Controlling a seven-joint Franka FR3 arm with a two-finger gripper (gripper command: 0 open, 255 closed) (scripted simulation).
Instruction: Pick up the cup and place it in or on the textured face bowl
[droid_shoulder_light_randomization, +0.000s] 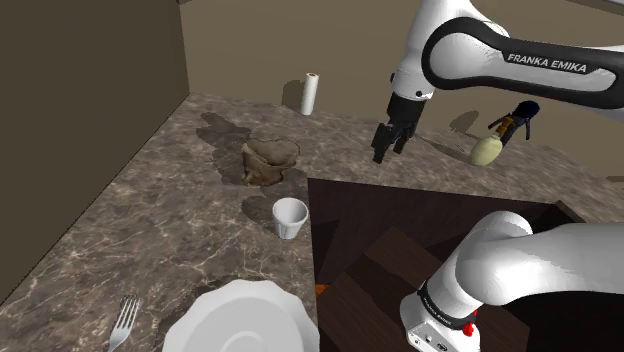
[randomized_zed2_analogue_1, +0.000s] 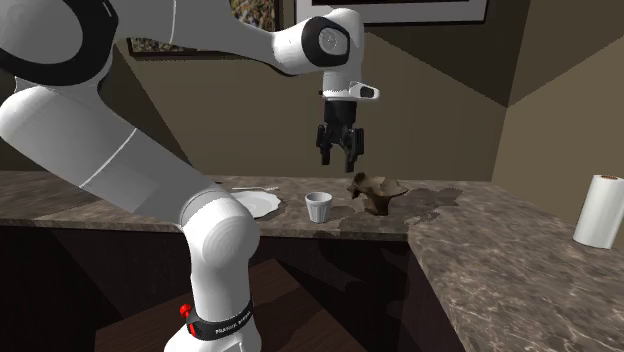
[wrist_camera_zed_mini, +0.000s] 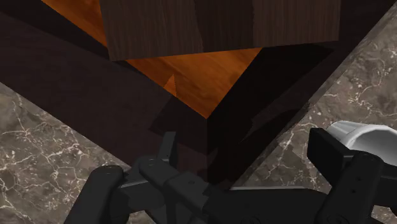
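A small white cup (droid_shoulder_light_randomization: 291, 217) stands upright on the marble counter near its inner corner; it is also in the second exterior view (randomized_zed2_analogue_1: 319, 207). Just behind it in the shoulder view sits the brown, rough-textured face bowl (droid_shoulder_light_randomization: 269, 160), which stands beside the cup (randomized_zed2_analogue_1: 375, 190). My black gripper (droid_shoulder_light_randomization: 390, 140) hangs open and empty well above the counter, higher than both (randomized_zed2_analogue_1: 338, 155). In the wrist view the gripper (wrist_camera_zed_mini: 248, 153) looks down at the counter's inner corner, and the cup (wrist_camera_zed_mini: 369, 132) peeks out beyond one fingertip (wrist_camera_zed_mini: 326, 151).
A white plate (droid_shoulder_light_randomization: 245, 318) and a fork (droid_shoulder_light_randomization: 122, 322) lie at the counter's near end. A paper towel roll (droid_shoulder_light_randomization: 310, 94) stands by the back wall. A pale bottle (droid_shoulder_light_randomization: 487, 150) and a dark figurine (droid_shoulder_light_randomization: 515, 120) rest further along. The dark wooden stand (droid_shoulder_light_randomization: 400, 250) fills the counter's inner corner.
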